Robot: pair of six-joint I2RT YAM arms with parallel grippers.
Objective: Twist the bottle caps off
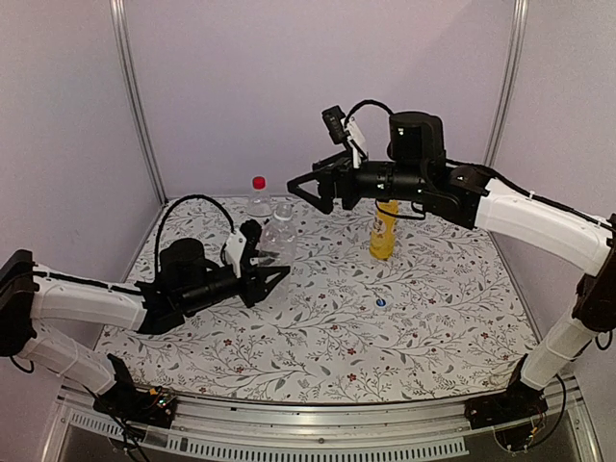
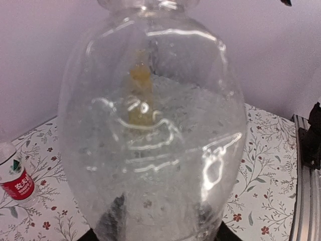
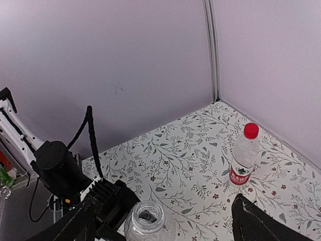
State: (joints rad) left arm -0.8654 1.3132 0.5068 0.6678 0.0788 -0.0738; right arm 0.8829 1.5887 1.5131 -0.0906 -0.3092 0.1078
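Pinching the uncapped clear bottle (image 1: 281, 229) low down: left gripper (image 1: 269, 256); right gripper (image 1: 306, 192), jaws spread, hovers above its neck; blue cap (image 1: 381, 303) lies apart, near yellow-orange bottle (image 1: 383, 231).

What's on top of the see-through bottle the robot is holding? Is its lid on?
Nothing: the clear bottle has an open mouth with no cap. A small blue cap lies on the table. The left gripper hides part of the bottle.

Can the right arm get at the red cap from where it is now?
Probably yes. The right gripper hangs with jaws open, and the red cap stands uncovered on its upright labelled bottle, apart from the open clear bottle below.
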